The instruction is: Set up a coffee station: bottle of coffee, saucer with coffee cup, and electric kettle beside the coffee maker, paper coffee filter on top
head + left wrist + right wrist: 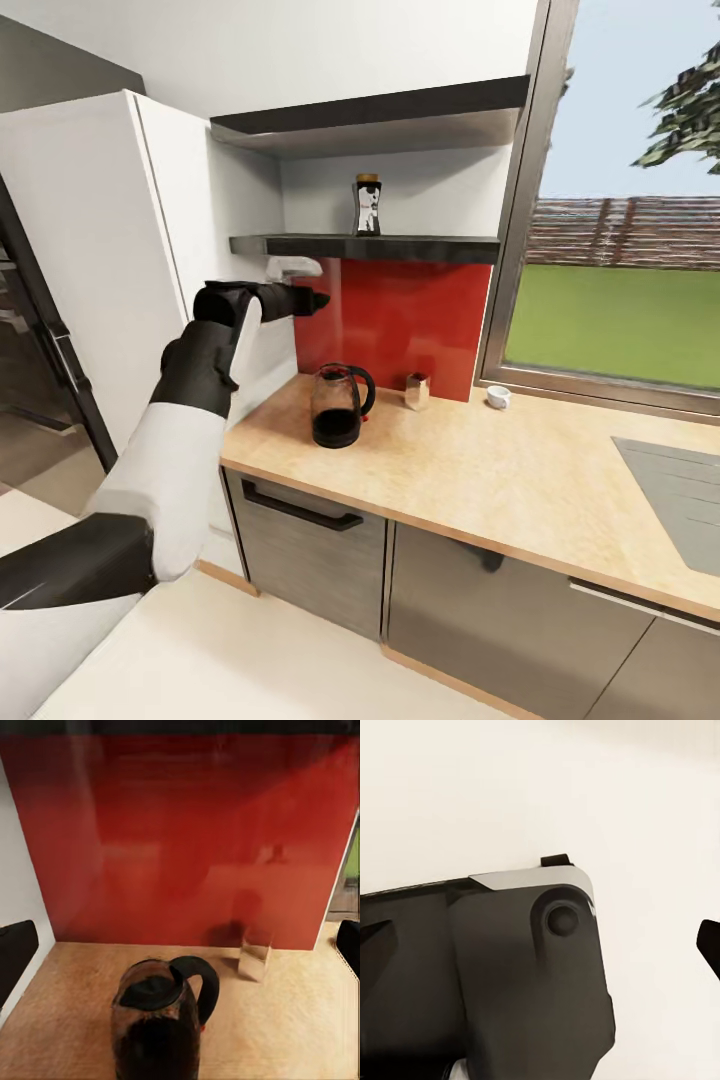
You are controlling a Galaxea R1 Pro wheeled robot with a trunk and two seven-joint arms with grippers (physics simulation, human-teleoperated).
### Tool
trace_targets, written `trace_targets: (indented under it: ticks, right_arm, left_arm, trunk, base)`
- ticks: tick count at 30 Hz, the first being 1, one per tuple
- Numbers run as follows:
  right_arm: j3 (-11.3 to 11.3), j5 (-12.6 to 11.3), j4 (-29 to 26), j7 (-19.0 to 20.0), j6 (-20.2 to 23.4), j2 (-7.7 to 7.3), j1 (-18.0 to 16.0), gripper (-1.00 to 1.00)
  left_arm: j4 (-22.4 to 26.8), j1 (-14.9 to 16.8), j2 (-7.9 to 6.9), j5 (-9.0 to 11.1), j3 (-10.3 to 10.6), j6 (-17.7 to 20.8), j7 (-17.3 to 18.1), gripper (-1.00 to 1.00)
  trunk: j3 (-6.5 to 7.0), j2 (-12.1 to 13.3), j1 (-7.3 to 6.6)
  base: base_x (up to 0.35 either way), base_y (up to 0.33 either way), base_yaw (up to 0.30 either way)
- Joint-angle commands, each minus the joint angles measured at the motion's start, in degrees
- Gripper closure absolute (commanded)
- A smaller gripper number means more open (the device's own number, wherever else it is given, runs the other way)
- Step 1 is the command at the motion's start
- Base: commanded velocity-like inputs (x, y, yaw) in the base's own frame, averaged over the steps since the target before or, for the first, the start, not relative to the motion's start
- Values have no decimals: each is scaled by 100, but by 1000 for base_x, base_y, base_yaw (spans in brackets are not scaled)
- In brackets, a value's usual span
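Note:
The bottle of coffee stands upright on the dark kitchen shelf. My left gripper is raised just under that shelf's left end, below and left of the bottle. Its fingers are spread wide, open and empty. Beneath it the electric kettle stands on the kitchen countertop against the red backsplash. A tiny white coffee cup rests by the window frame. My right gripper hangs over pale floor, fingertips apart. Saucer and paper coffee filter are out of view.
The small coffee maker stands right of the kettle. A tall white cabinet flanks the counter's left end. The steel sink is inset at the right. A window runs behind the counter.

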State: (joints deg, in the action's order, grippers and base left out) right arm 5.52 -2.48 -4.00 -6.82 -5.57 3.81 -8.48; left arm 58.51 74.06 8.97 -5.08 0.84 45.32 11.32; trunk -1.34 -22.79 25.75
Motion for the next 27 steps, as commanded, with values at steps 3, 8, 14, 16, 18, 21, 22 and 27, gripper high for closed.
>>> trace_targets:
  ticks: [3, 8, 14, 16, 18, 21, 22, 27]
  right_arm:
    - [32, -25, 4, 3, -31, 1, -5, -100]
    - [19, -25, 11, 40, -32, 8, -5, -100]
    - [37, -26, 11, 180, -33, 2, -5, -100]
    - [55, -37, 8, 175, -32, -17, -5, -100]
    - [60, -40, 9, 174, -28, -24, -5, -100]
    - [58, -42, 13, 177, -24, -29, -5, -100]
    - [57, -42, 13, 178, -24, -30, -5, -100]
    - [47, -39, 13, 181, -23, -23, -5, -100]
  left_arm:
    - [-418, 602, 51, -55, -17, 196, 38, -100]
    - [-1159, 1567, 103, -62, -23, 301, -132, -100]
    - [-1787, 2423, 97, 32, -58, 267, -456, -100]
    - [-1646, 2389, 96, 40, -47, 255, -546, -100]
    - [-1558, 2376, 90, 46, -43, 252, -653, -100]
    - [-1495, 2366, 79, 51, -54, 246, -773, -100]
    - [-1494, 2367, 79, 49, -55, 242, -779, -100]
    - [-1499, 2359, 80, 28, -38, 212, -872, -100]
  trunk:
    - [-14, -13, 4]
    - [-14, -13, 4]
    - [-14, -13, 4]
    - [-14, -13, 4]
    - [-14, -13, 4]
    - [-14, -13, 4]
    - [-14, -13, 4]
    - [-14, -13, 4]
  base:
    - [0, 0, 0]
    - [0, 0, 0]
    - [0, 0, 0]
    - [0, 0, 0]
    - [0, 0, 0]
    - [87, 0, -138]
    - [172, 0, -237]
    - [212, 0, -259]
